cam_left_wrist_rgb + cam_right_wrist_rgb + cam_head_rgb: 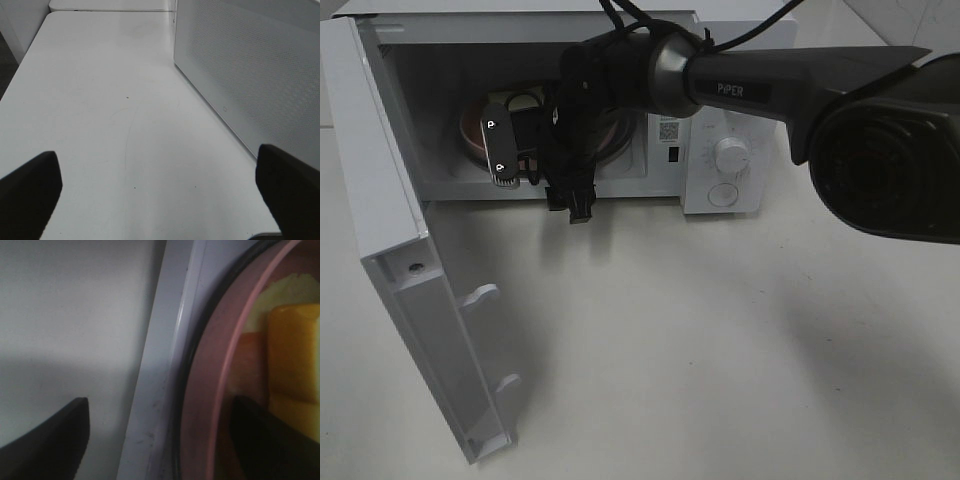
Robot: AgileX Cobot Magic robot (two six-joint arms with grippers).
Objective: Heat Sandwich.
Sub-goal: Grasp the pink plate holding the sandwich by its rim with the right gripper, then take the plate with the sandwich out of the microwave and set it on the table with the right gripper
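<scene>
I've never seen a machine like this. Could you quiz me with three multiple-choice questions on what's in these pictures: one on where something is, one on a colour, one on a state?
1. Where is the round pink plate?
A. On the table in front of the oven
B. Inside the white microwave oven
C. On top of the oven

2. What colour is the sandwich filling?
A. Green
B. Yellow
C. Blue

3. How is the white microwave door?
A. Swung open
B. Fully shut
C. Taken off

Answers: 1 B, the plate's rim shows in the oven cavity behind the right gripper. 2 B, the right wrist view shows yellow on the plate. 3 A, the door hangs wide open at the left.
</scene>
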